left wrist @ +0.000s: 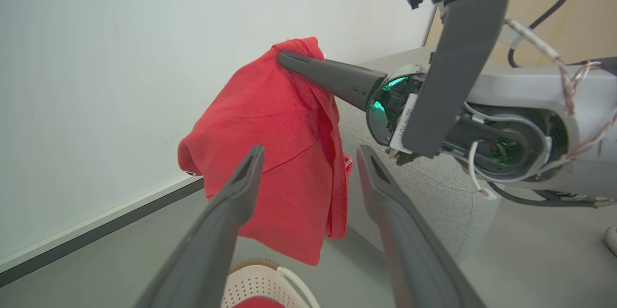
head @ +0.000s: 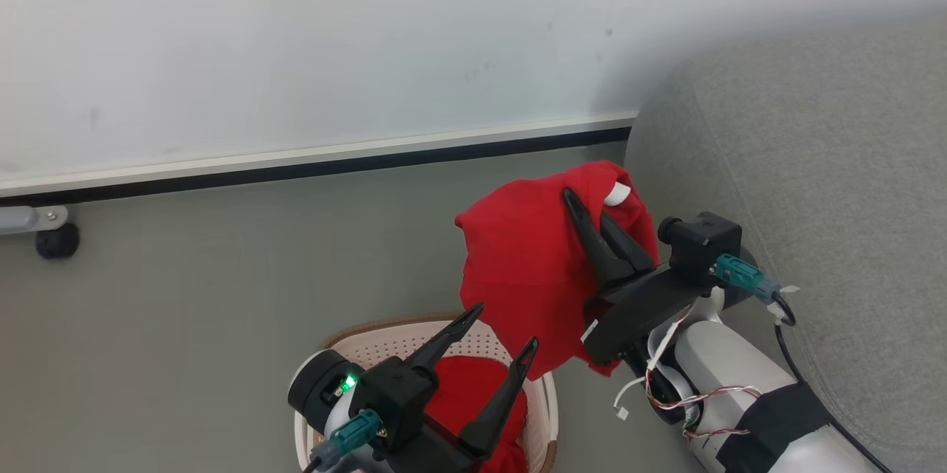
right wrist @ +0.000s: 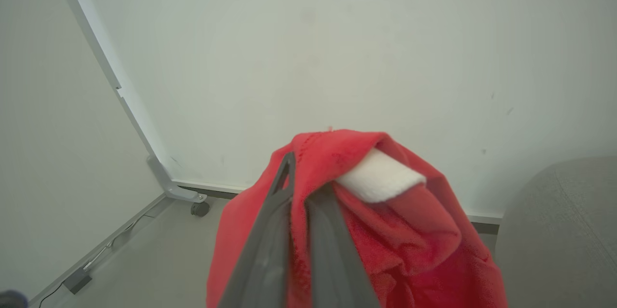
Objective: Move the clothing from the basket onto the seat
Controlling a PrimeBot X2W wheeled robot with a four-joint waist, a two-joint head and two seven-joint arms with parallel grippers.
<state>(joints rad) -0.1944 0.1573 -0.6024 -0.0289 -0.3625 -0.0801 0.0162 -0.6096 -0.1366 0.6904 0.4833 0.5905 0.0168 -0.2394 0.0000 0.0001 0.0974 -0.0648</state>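
Two red masses in head view: a red garment [head: 525, 258] hangs from the right gripper [head: 588, 210], jaws pinched on a fold near its top, off the floor [head: 185, 295] and just beside the grey sofa [head: 814, 162]. More red fabric [head: 473, 391] sits in the laundry basket [head: 385, 340]. Can't tell if that's the same garment's tail or a second piece. Left gripper [head: 505, 325] hovers over the basket, jaws wide, holding nothing

Left wrist view: garment [left wrist: 270, 120] drapes off one dark right jaw, hem dangling just above the basket [left wrist: 246, 288]; can't tell if they touch. Left jaws spread, empty, pointing at the hanging cloth

Right wrist view: jaws nearly together, red cloth [right wrist: 409, 250] bunched between and over them. White band [right wrist: 381, 180] sits rolled at the top of the fold. Sofa [right wrist: 569, 211] at that view's lower right

Handling guess: light, limp, not fragile. It will sag and swing, and could slide out of a thin pinch. Best hold is a thick bunch or the stitched band, not a single layer. Step in hand looks like the carry to the sofa; garment not on it yet. Risk: trailing hem snagging the basket rim
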